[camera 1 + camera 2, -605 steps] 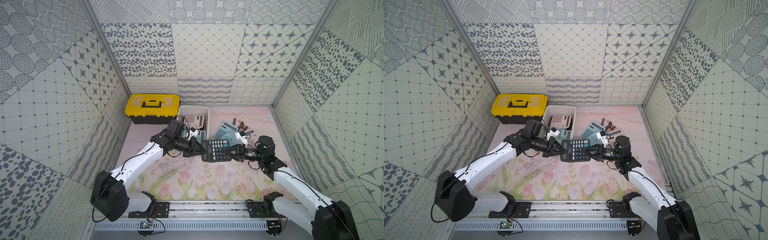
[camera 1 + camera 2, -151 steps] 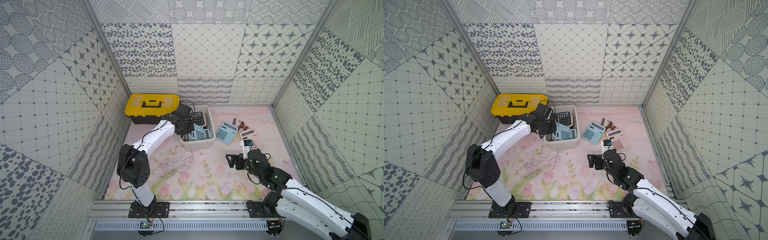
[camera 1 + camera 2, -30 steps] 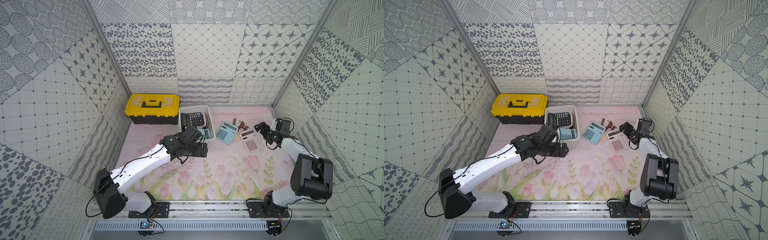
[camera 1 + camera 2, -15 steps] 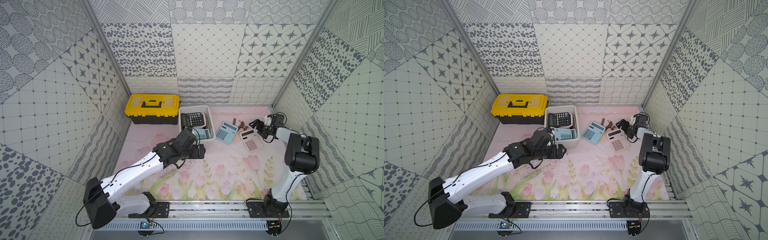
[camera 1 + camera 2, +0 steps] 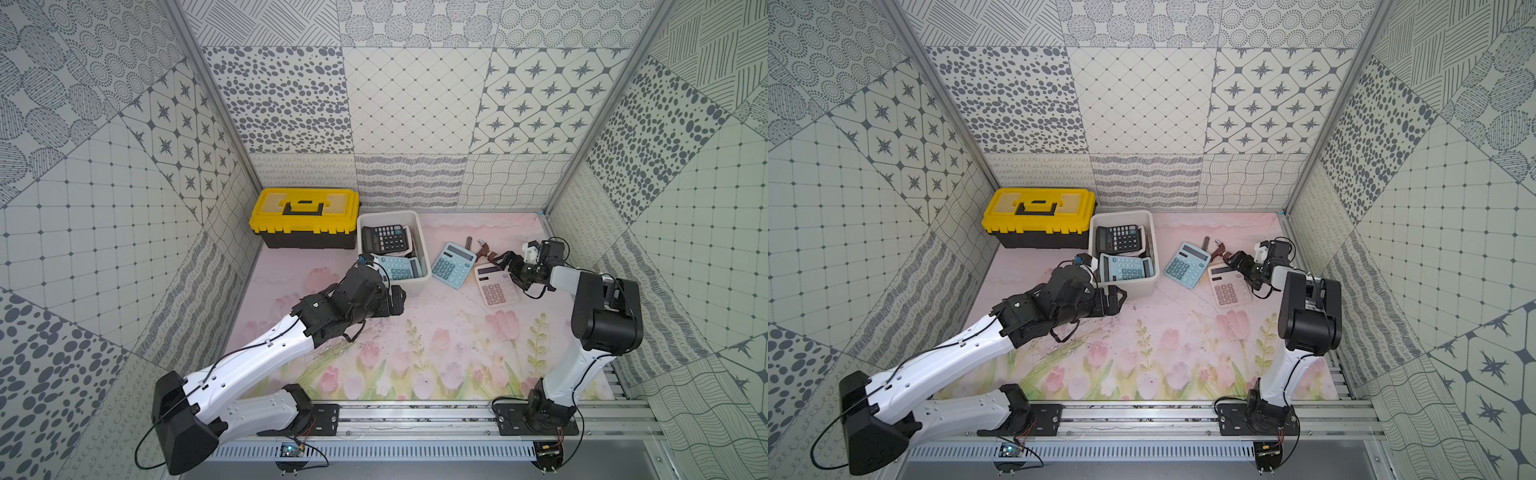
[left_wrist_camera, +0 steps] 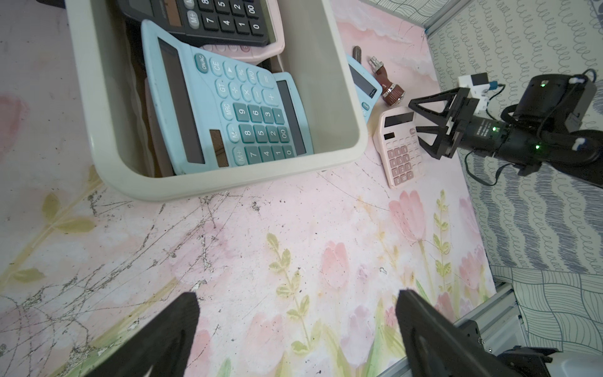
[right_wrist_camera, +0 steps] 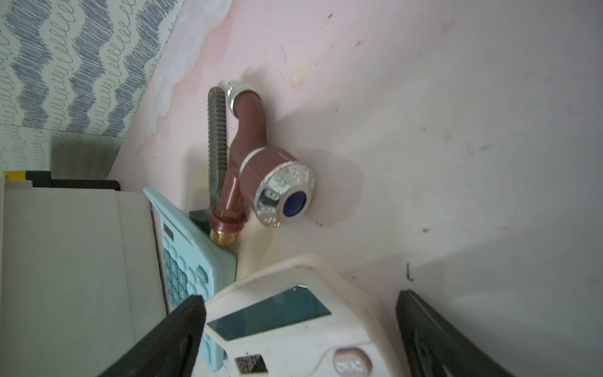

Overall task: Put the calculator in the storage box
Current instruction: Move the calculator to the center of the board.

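Far left corner of bench: yellow-lidded toolbox, lid down. Just beside it, to the right: storage box, open-topped, holding a black calculator at the far end and a blue calculator propped at a tilt toward the near wall. Left gripper hovering off the box's near end, jaws wide, nothing held.

Right of the box, flat on the bench: second blue calculator, then the pink calculator, outside the box, nearer the right edge. Right gripper low at its display end, jaws wide, one either side; contact not confirmed. Brown tap and metal file just beyond.

Handling, as judged: light, stiff plastic shell, smooth, prone to slide on the mat; display window the weak spot. Recommend pinching across the two long edges, clear of the keys.

Legible: "ON/AC" on the pink unit; "ON/AC", "CE", "GT", "MRC", "M+" on the boxed blue unit. No maker's name readable.
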Action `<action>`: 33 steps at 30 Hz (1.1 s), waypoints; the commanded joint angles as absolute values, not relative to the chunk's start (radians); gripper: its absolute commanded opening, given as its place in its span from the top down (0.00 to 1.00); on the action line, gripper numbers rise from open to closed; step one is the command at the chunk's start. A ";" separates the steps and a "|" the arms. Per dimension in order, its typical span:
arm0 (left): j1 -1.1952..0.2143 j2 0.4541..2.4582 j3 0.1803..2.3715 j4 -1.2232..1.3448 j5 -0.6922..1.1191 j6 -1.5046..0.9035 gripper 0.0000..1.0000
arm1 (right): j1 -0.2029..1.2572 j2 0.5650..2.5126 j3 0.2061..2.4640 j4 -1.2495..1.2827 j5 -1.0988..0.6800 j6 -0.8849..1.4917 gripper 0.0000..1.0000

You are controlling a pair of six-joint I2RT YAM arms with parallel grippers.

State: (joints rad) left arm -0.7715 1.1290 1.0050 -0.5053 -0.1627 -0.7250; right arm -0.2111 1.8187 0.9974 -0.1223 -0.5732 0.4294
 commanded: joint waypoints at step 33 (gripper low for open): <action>-0.776 1.178 1.006 -0.466 -0.111 -0.759 0.00 | -0.134 1.838 1.114 -0.356 -0.749 0.355 0.03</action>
State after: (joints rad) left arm -0.7723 1.1721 1.0058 -0.4679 -0.1337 -0.7444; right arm -0.1436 1.8877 1.1599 -0.3424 -0.7181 0.3687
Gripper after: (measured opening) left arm 0.996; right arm 0.971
